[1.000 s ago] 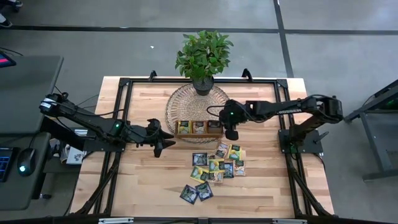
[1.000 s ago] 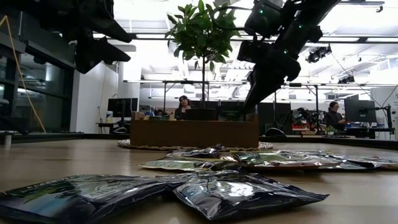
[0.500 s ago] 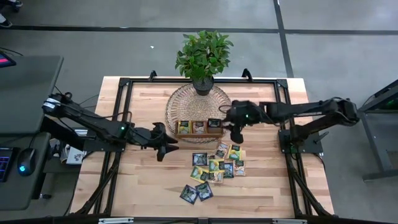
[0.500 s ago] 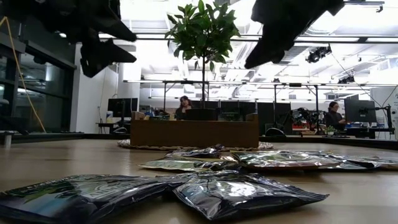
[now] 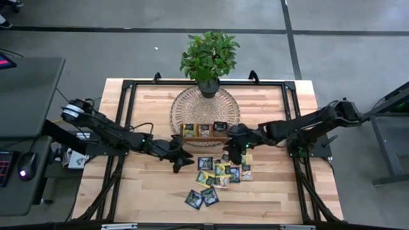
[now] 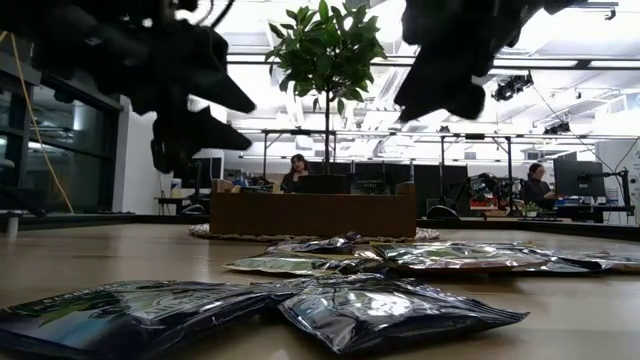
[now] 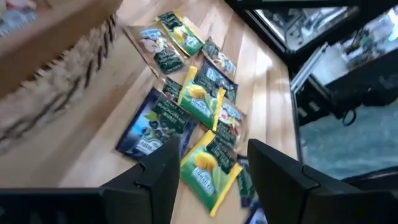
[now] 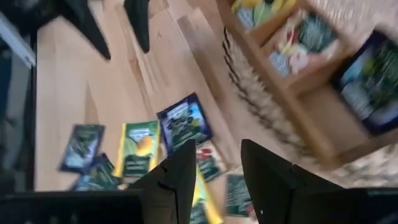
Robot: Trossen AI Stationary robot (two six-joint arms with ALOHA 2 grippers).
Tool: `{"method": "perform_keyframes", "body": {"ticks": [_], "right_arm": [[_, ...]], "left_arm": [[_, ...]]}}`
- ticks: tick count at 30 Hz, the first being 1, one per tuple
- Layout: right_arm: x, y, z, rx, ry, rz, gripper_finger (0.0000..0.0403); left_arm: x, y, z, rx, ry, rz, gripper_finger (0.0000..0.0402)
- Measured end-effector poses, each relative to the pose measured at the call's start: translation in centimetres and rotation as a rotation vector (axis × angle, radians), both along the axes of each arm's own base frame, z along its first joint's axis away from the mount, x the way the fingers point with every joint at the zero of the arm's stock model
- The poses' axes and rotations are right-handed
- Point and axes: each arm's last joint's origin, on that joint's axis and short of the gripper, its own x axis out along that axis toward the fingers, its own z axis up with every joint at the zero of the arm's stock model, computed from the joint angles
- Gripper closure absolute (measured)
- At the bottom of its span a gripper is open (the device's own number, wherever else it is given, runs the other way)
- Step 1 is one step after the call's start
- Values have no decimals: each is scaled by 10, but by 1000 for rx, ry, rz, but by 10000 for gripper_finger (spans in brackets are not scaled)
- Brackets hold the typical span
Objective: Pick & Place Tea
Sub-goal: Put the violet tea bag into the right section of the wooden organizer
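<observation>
Overhead, the left gripper (image 5: pixel 182 161) hangs with its two fingers spread apart and nothing between them, just left of the cluster of tea sachets (image 5: pixel 222 167). Its wrist camera looks past the parted dark fingers (image 7: pixel 163 167) onto yellow-green and dark blue wrappers (image 7: pixel 186 106) lying loose and partly overlapping on the wood. The right gripper (image 5: pixel 234 151) sits above the cluster's upper right edge, close to the wooden tray (image 5: pixel 204 137); its fingers (image 8: pixel 184 174) are likewise parted and carry nothing.

Two more dark sachets (image 5: pixel 202 197) lie apart from the main cluster, nearer the table's front edge. The tray rests on a round woven mat (image 5: pixel 185 107) and already has sachets in its three compartments. A potted plant (image 5: pixel 209 57) stands at the mat's far side.

All of this sits on a pale wooden table (image 5: pixel 147 185) framed by black rails. From table height, shiny wrappers (image 6: pixel 390 310) fill the foreground, and beyond the tray (image 6: pixel 312 214) the room opens into a bright workspace with desks, monitors and two seated people (image 6: pixel 296 171) far behind.
</observation>
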Motion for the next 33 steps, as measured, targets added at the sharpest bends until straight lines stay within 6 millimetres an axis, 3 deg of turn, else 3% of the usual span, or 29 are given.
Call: {"method": "perform_keyframes", "body": {"ticks": [10,18,33], "right_arm": [[31,18,-41,262,-12,-209,279],[37,35,-73,398,34,-436,279],[37,40,-81,410,25,-514,279]], "left_arm": [[22,-9,-24,-57,77,-20,218],[38,-14,-32,-89,111,-10,218],[52,-17,-55,-135,283,123,218]]}}
